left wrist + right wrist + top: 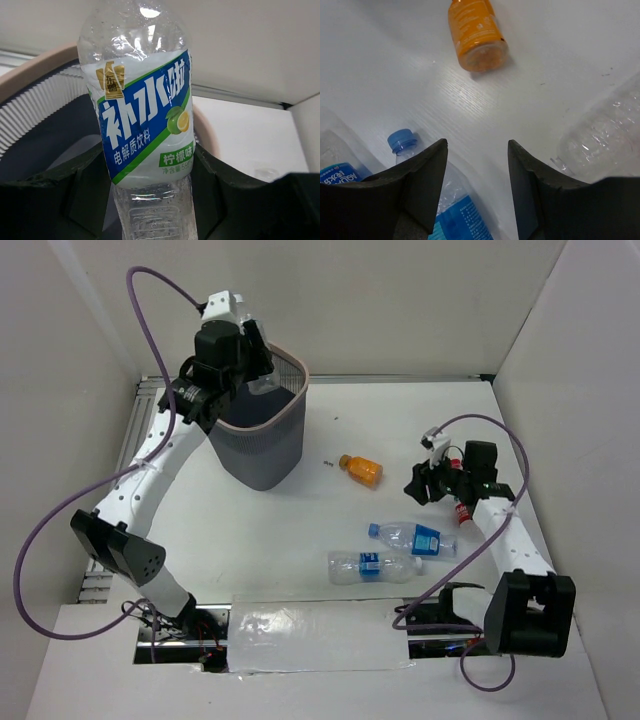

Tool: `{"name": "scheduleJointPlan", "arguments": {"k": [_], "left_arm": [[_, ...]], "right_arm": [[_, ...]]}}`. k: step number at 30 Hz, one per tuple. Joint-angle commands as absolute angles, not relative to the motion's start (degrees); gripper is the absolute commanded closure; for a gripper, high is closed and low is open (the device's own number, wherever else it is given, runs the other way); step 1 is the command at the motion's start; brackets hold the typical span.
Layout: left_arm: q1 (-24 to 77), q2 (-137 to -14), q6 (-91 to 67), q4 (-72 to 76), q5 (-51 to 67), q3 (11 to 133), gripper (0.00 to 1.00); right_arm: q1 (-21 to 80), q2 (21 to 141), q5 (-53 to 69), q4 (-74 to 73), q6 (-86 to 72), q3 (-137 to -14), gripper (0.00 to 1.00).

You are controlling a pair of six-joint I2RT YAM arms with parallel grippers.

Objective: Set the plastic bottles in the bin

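Here the left jaws are clamped on a clear bottle with a blue-and-green label (142, 120), held over the bin (265, 452) at upper left. The right jaws stand partly apart and empty above the table (300, 530) at middle right, near the orange bottle (361, 469) and a blue-capped bottle (412, 538).

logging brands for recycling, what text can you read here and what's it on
"补水啦": big white characters, blue label of the clear bottle, left wrist view
"电解质饮料": smaller, same label
"柠檬味": green patch, same label
"AQU", cut off: blue label of the left-edge bottle, right wrist view
orange bottle print: too small to read
top external view: nothing legible
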State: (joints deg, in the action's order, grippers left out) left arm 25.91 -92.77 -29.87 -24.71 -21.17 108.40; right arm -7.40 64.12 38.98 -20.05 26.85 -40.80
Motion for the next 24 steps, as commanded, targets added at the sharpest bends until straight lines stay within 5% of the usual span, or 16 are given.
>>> {"name": "scheduleJointPlan", "arguments": {"k": [1,3,4,6,8,16,24], "left_arm": [[22.17,-91.66,-28.04,-23.99,-20.48,107.23,0.64],[20.84,-92.37,-28.04,-24.78,-19.43,107.23,0.47],[20.22,-92.98,-28.04,-25.31,-18.9,107.23,0.25],[20.21,-92.99,-28.04,-25.92,-18.9,106.7,0.01],[20.21,-92.99,-27.51,-26.54,-18.9,106.7,0.01],[31.8,-82.21,-14.52,-26.54,-18.03,103.2,0.01],[45.86,-64.28,-10.98,-26.02,-4.75,78.95,0.01]], "right_arm": [[-3.53,66.61,34.99,-16.0,25.76,-45.6,0.4],[-1.77,68.37,33.5,-15.39,25.05,-47.36,0.35],[0.16,70.47,32.53,-15.38,24.44,-49.46,0.31],[2.27,73.02,30.24,-14.85,24.43,-52.02,0.24],[6.14,77.84,26.22,-14.15,24.43,-55.96,0.15],[12.47,96.4,23.21,-14.16,22.76,-69.6,0.06],[15.64,107.22,19.34,-14.77,25.22,-73.48,0.05]]}}
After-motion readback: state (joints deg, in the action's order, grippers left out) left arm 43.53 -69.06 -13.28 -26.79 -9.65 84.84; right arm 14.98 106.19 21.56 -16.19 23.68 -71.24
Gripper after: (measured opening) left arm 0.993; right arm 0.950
